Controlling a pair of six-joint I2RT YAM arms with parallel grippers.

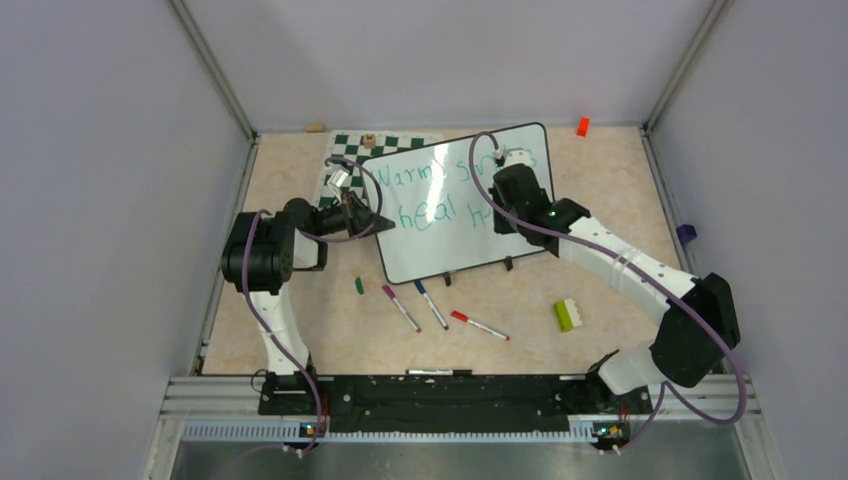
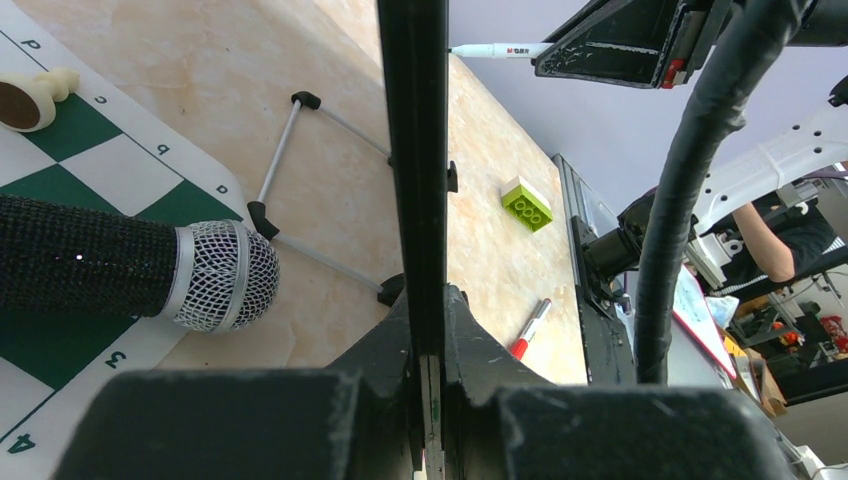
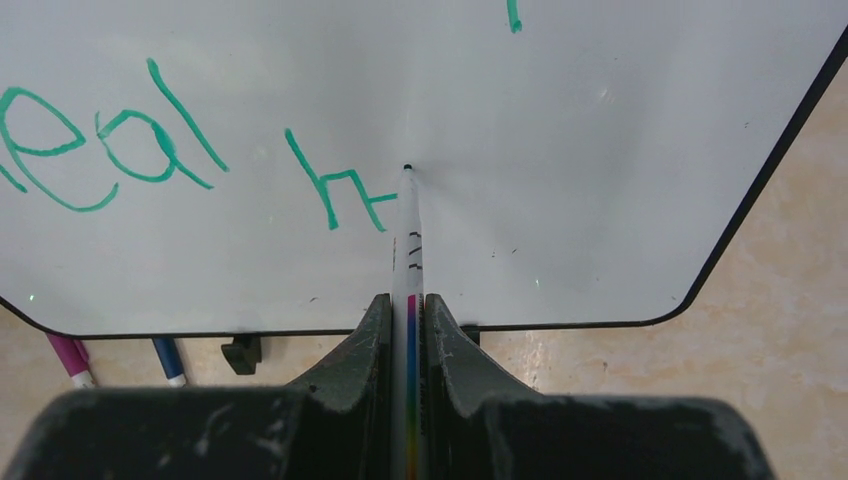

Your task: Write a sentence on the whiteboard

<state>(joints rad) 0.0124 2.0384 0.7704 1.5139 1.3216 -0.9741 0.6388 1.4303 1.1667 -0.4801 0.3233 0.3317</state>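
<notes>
Toward near edge of tabletop [image 1: 600,180], three loose pens [image 1: 432,305]. Only from right wrist: right gripper [image 3: 408,305] clamped shut on marker [image 3: 408,230], tip touching whiteboard [image 3: 600,150] beside teal "h" of sentence [image 3: 320,185]. From left wrist: left gripper [image 2: 425,300] pinching board's edge, microphone [image 2: 215,275] on chess mat [image 2: 90,170] beside it. Whiteboard mid-tabletop, reaching toward far edge; grey walls [image 1: 100,150] around

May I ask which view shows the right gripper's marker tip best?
Right wrist: the marker runs from the jaws to its tip on the whiteboard. Left wrist shows it small, side-on; in top external the right arm hides it.
</notes>
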